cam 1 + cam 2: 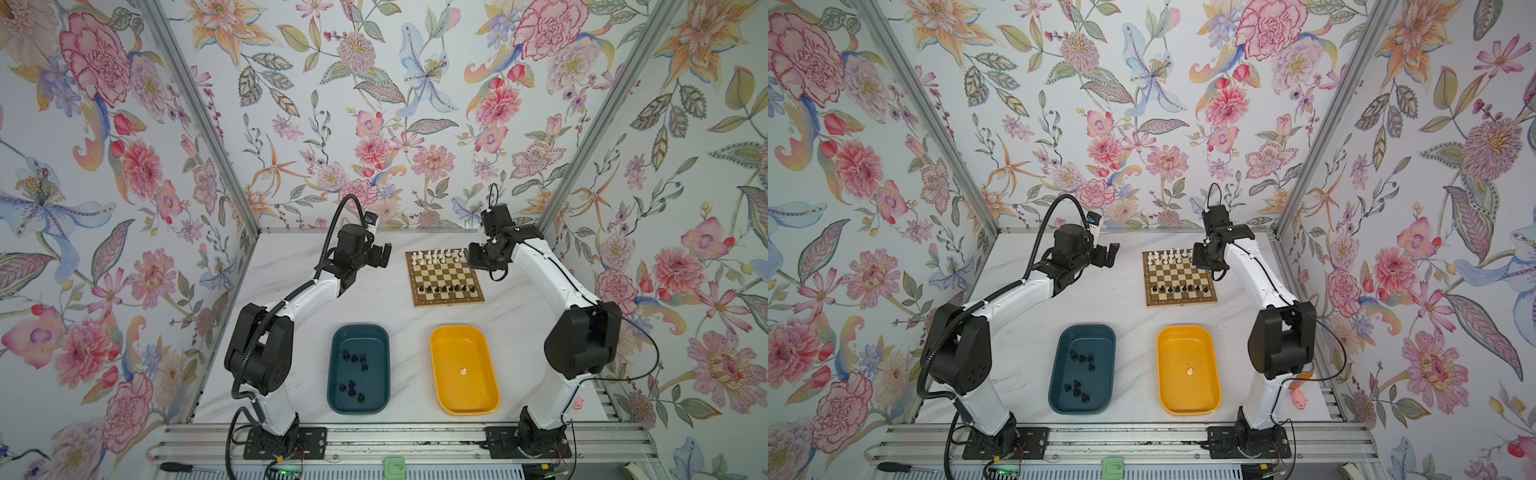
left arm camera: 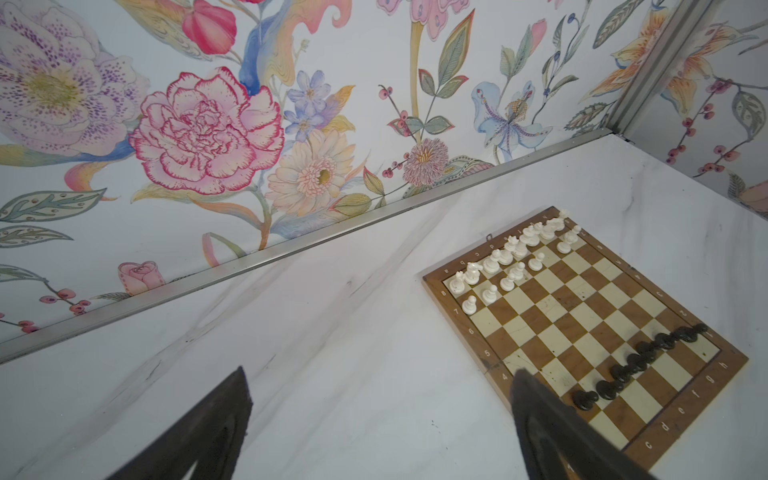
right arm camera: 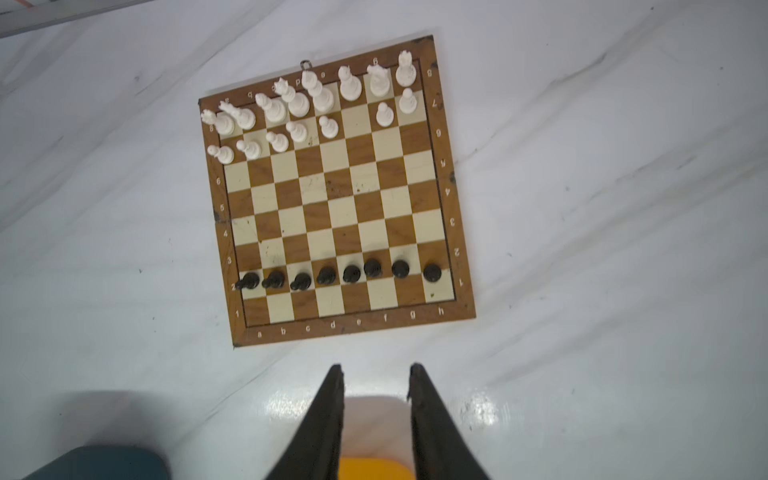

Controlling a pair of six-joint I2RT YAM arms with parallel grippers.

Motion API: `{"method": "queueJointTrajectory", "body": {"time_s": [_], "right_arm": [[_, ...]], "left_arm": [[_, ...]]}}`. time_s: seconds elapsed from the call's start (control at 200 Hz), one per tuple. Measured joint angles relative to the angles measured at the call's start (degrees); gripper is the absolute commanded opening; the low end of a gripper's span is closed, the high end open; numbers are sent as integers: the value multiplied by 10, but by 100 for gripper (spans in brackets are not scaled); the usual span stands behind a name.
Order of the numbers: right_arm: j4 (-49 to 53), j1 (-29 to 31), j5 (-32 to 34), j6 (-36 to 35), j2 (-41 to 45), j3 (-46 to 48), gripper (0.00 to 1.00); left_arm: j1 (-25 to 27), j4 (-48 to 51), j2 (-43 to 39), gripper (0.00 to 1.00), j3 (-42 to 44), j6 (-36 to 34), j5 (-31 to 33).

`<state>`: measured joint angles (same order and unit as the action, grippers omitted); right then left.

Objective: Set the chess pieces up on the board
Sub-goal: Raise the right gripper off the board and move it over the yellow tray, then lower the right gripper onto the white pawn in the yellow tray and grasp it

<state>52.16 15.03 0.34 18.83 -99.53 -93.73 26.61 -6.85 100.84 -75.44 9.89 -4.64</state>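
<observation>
Chess pieces (image 3: 320, 93) are only partly laid out on the board (image 1: 446, 276), which lies flat on the pale marbled table (image 1: 409, 374), toward the back wall and right of the middle. White men fill the far row, and just in front of them stand seven white pawns (image 3: 278, 141) with a gap in their line. Eight black pawns (image 3: 351, 274) run along the second row from the near edge. Closer to me sit two trays: a teal tray (image 1: 370, 340) with a scatter of black pieces (image 1: 353, 359), and a yellow tray (image 1: 457, 345) with a single white piece (image 1: 462, 371). The left gripper (image 2: 381, 370) hangs over the table off the board's left side, its fingers spread wide and holding nothing. The right gripper (image 3: 376, 368) is raised by the board's far right corner — its fingers stand a narrow gap apart, with nothing between them.
</observation>
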Motion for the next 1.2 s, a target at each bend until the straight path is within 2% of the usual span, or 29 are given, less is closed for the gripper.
{"method": "queueJointTrajectory", "body": {"time_s": [0.15,0.325,0.45,0.691,0.981,1.196], "right_arm": [[22,45,-3,47,156,143,28],[50,107,-28,96,249,256,27],[57,140,-56,108,261,324,26],[50,146,-96,106,260,379,24],[37,158,-115,106,261,436,24],[19,175,-111,106,258,466,23]], "left_arm": [[39,-5,-12,98,30,0,-12],[92,-18,-42,98,100,9,-14],[129,-30,-75,98,157,31,-9],[188,-29,-134,98,208,73,36],[207,-26,-188,98,250,105,96],[214,-26,-205,98,269,112,116]]}}
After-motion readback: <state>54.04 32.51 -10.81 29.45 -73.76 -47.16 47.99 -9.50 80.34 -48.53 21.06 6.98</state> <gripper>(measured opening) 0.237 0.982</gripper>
